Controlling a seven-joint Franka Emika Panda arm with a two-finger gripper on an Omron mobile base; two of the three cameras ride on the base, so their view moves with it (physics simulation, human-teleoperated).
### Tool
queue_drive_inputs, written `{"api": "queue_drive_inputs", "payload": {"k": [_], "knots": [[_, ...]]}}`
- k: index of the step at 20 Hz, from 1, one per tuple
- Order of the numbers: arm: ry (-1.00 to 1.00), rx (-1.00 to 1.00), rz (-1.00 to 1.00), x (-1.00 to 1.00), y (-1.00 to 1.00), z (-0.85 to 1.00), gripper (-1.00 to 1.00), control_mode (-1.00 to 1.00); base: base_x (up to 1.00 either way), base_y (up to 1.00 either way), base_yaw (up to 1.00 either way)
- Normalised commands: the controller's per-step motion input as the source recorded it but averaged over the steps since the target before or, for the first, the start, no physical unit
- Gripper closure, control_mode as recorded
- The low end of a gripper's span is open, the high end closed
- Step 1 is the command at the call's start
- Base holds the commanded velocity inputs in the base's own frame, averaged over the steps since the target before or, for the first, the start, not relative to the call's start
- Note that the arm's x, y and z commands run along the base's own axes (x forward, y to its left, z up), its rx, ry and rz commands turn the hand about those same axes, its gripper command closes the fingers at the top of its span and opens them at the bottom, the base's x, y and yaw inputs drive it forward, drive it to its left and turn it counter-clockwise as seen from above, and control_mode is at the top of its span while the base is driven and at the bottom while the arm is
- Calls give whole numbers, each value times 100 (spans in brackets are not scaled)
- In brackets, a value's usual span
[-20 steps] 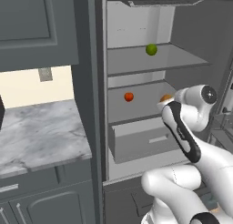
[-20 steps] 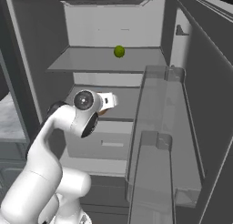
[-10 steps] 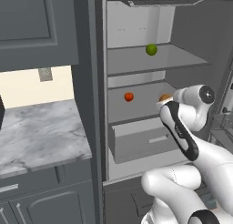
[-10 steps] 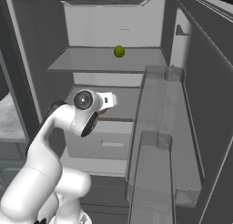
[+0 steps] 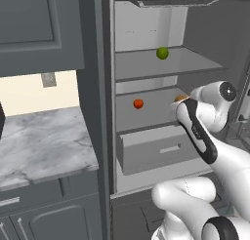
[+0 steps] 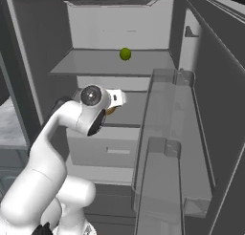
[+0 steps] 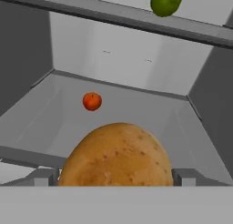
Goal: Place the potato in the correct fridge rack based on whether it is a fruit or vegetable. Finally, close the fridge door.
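Tan-brown and speckled, the potato [image 7: 116, 155] bulks large at the bottom of the hand view, right in front of the camera. In the left base view it is a small brown lump [image 5: 181, 98] at the tip of the gripper [image 5: 178, 103], over the front right part of the lower shelf [image 5: 151, 114]. That puts it one level below the fridge rack [image 5: 185, 63]. In the right base view a sliver of it [image 6: 111, 111] peeks out beside the white hand.

The jaws stand about as wide as they go with the potato between them. They grip it.

A red-orange ball [image 7: 92, 101] sits on the same lower shelf [image 7: 136, 109], farther back and well apart from the potato; in the left base view it [image 5: 138, 103] lies to the potato's left. A green ball [image 5: 162, 52] rests on the fridge rack above, near its middle, and shows at the top of the hand view [image 7: 166, 1] on the rack's edge [image 7: 91, 11].

Below the lower shelf a grey drawer [image 5: 156, 151] sits shut. The fridge door [image 6: 215, 110] stands wide open on the right, its clear door shelves [image 6: 167, 133] facing inward. Left of the fridge is a marbled grey counter [image 5: 39, 146] under panelled grey cabinet doors [image 5: 34, 29]
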Motion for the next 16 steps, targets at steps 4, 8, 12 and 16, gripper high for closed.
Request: {"api": "queue_drive_inputs", "payload": {"k": [4,8,12,16], "knots": [[-25,0,7,-28,9,67,100,-100,0,0,0],[-23,0,7,-20,32,77,100,-100,0,0,0],[-13,-1,4,-16,35,75,100,-100,0,0,0],[-6,0,3,-8,21,81,100,-100,0,0,0]]}}
